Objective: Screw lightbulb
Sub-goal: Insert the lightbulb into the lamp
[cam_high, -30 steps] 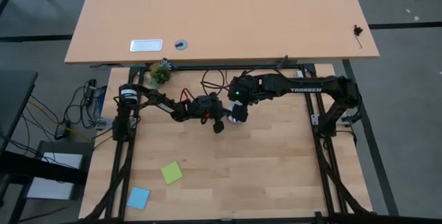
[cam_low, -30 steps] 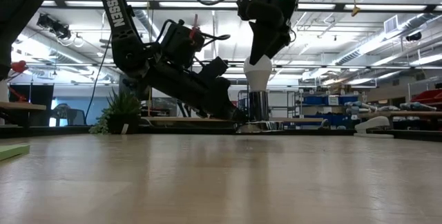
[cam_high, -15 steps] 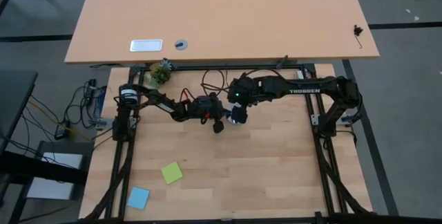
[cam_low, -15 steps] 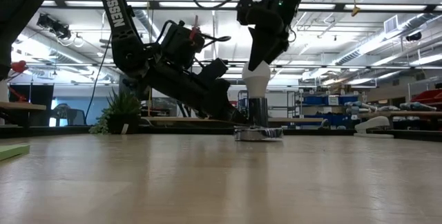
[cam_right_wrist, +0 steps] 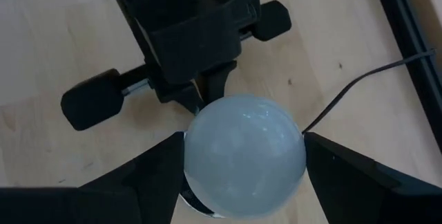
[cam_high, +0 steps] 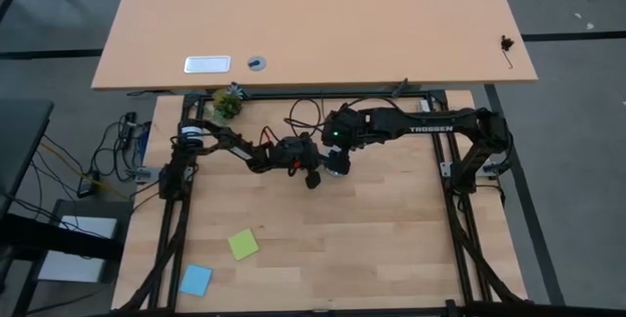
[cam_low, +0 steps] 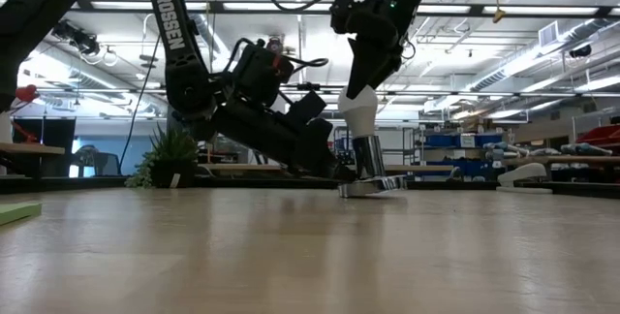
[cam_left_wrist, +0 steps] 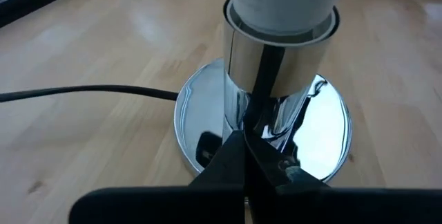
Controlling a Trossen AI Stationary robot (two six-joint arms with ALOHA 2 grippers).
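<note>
The white lightbulb (cam_low: 360,112) stands upright with its base in a chrome socket (cam_left_wrist: 276,72). The socket rises from a round silver disc (cam_left_wrist: 200,113) on the wooden table (cam_high: 391,239), and a black cord (cam_left_wrist: 83,94) leads away from the disc. My right gripper (cam_right_wrist: 245,141) reaches down from above and holds the bulb's globe (cam_right_wrist: 245,156). My left gripper (cam_left_wrist: 245,144) is shut and slants down at the disc from the table's left. In the low view the disc (cam_low: 376,186) sits slightly tilted. My left gripper presses its shut fingertips (cam_left_wrist: 238,156) onto the top of the disc (cam_left_wrist: 228,131), at the foot of the socket on the side facing that arm. It slants down from the table's left. My right gripper pinches the bulb's round globe between its two fingers (cam_right_wrist: 162,172), one on each side. The fingers point steeply down from above. The bulb stands upright with its base in the socket.
A green sticky note (cam_high: 244,245) and a blue one (cam_high: 196,279) lie near the table's front left. A small plant (cam_high: 227,103) and loops of black cord (cam_high: 305,112) are at the far edge. A second, larger tabletop (cam_high: 313,23) lies beyond.
My left gripper has sunk a little, still shut, onto the disc at the socket's foot. The disc lay flat half a second ago and now looks tipped in the low view. My right gripper has kept its hold on the bulb and stayed almost in place.
</note>
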